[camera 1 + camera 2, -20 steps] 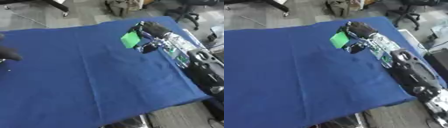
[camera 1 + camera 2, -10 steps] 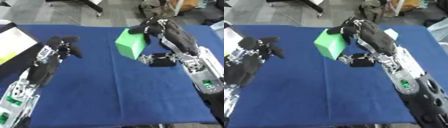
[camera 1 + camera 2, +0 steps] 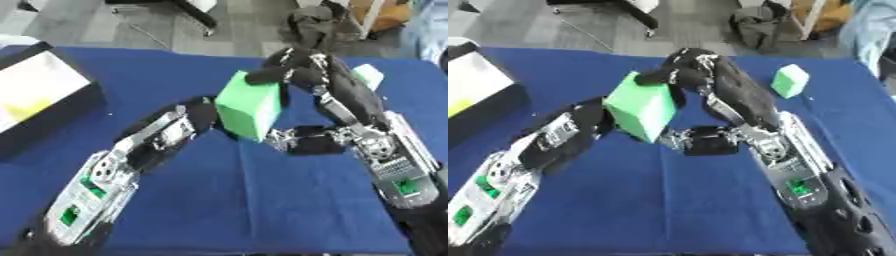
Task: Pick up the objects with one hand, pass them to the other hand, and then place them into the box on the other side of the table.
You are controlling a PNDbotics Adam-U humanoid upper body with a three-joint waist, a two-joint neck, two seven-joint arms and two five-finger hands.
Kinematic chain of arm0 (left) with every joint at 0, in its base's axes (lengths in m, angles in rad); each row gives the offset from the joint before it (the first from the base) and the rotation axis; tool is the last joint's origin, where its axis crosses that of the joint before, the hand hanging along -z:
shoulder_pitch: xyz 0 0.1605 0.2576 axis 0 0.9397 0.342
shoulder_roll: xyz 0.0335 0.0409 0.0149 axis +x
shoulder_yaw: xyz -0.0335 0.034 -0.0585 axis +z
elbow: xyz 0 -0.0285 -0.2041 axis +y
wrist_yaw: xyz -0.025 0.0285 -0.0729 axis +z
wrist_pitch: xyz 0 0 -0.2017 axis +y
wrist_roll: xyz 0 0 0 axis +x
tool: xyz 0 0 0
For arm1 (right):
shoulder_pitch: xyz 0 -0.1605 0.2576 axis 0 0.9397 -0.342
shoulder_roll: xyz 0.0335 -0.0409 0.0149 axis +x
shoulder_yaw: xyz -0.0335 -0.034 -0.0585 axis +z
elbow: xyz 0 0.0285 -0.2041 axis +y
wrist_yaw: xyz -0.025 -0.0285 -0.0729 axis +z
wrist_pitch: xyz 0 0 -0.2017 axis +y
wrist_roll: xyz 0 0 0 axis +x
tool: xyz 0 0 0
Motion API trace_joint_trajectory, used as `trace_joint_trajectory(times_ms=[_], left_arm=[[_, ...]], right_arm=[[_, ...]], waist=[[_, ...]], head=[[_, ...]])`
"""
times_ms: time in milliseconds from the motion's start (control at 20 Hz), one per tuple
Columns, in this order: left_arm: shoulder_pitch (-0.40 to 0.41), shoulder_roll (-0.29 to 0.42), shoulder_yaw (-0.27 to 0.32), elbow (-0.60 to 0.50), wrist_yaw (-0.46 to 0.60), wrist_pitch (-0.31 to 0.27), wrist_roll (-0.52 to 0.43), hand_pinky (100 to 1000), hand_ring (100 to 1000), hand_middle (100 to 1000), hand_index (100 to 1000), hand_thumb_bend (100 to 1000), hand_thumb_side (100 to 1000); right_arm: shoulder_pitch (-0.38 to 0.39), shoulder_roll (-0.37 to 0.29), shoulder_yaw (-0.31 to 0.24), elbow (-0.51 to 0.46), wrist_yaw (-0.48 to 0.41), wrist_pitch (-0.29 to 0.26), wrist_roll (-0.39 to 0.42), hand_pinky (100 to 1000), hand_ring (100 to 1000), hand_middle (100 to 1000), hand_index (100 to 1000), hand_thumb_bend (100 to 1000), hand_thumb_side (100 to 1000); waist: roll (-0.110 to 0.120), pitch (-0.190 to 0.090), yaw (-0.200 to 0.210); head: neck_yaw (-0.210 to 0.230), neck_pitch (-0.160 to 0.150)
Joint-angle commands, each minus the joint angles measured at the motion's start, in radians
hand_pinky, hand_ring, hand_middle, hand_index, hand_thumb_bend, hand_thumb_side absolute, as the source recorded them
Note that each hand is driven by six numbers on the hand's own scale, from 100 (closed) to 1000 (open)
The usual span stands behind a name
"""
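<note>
Above mid-table, my right hand (image 3: pixel 702 75) grasps the green block (image 3: pixel 642 111); my left hand (image 3: pixel 197 115) touches its left side, fingers hidden, so its state is unclear.

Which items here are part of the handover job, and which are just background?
Job: green block, held by right robot hand; left robot hand at its other side; second green block on the table; box.

Background: blue tablecloth; dark bag on the floor.

Open blue-clothed counter (image 3: pixel 262 210) toward the near edge. Blocked mid-counter by the large green cube (image 3: pixel 250 111), held between both hands. Far left corner taken by the black box with white inside (image 3: pixel 39 95); small green block (image 3: pixel 789 80) sits far right.
</note>
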Motion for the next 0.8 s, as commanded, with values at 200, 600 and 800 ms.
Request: trace_joint_trajectory(times_ms=[200, 600, 800], left_arm=[[-0.021, -0.044, -0.030, 0.036, -0.058, -0.047, 0.017, 967, 726, 673, 903, 349, 702], [-0.023, -0.084, -0.039, 0.109, -0.100, -0.083, 0.115, 973, 738, 699, 909, 361, 718], [-0.025, -0.096, -0.037, 0.122, -0.087, -0.079, 0.178, 952, 709, 662, 874, 320, 741]], right_arm=[[-0.025, 0.027, 0.014, -0.021, -0.049, 0.003, 0.041, 653, 494, 253, 526, 100, 100], [-0.025, 0.036, 0.022, -0.021, -0.074, 0.003, 0.072, 652, 492, 252, 523, 100, 100], [-0.021, 0.037, 0.028, -0.021, -0.072, 0.000, 0.080, 652, 492, 250, 522, 100, 100]], waist=[[0.002, -0.019, -0.006], [0.000, -0.019, -0.010], [-0.001, -0.020, -0.011]], head=[[-0.005, -0.003], [-0.013, -0.003], [-0.014, -0.003]])
